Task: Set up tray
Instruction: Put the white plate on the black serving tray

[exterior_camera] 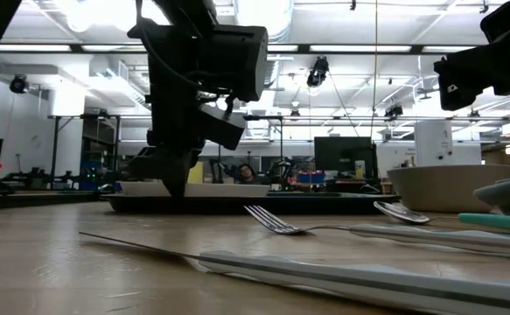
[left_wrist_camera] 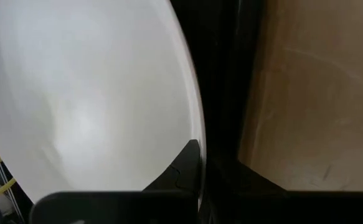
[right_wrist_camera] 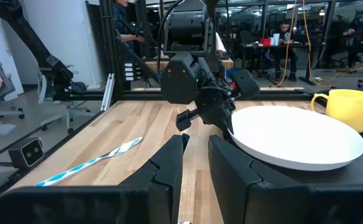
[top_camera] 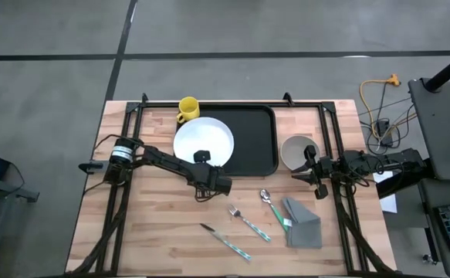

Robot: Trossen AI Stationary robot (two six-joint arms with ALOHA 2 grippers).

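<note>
Two arms show from above. The tray (top_camera: 249,143) lies at the far middle of the table (top_camera: 155,232), and the white plate (top_camera: 203,140) sits almost wholly over its left part, slightly overhanging the rim. My left gripper (top_camera: 206,174) is at the plate's near edge; from this height I cannot tell how its fingers stand. My right gripper (top_camera: 311,171) waits beside the bowl (top_camera: 298,151), right of the tray. A yellow mug (top_camera: 187,108) stands touching or just beside the plate's far side.

At table height, the left arm reaches down to the tray's near edge, with the fork (exterior_camera: 276,223) and knife (exterior_camera: 263,262) lying nearer.

On the left wrist, one dark finger (left_wrist_camera: 181,171) rests against the plate's rim, so I judge it pinches the plate, though I see only one side.

On the right wrist, its fingers (right_wrist_camera: 169,165) stand apart, holding nothing. My worry: a thin-edge pinch could slip, dropping the plate crooked on the tray's rim, or a push could knock the mug.
</note>
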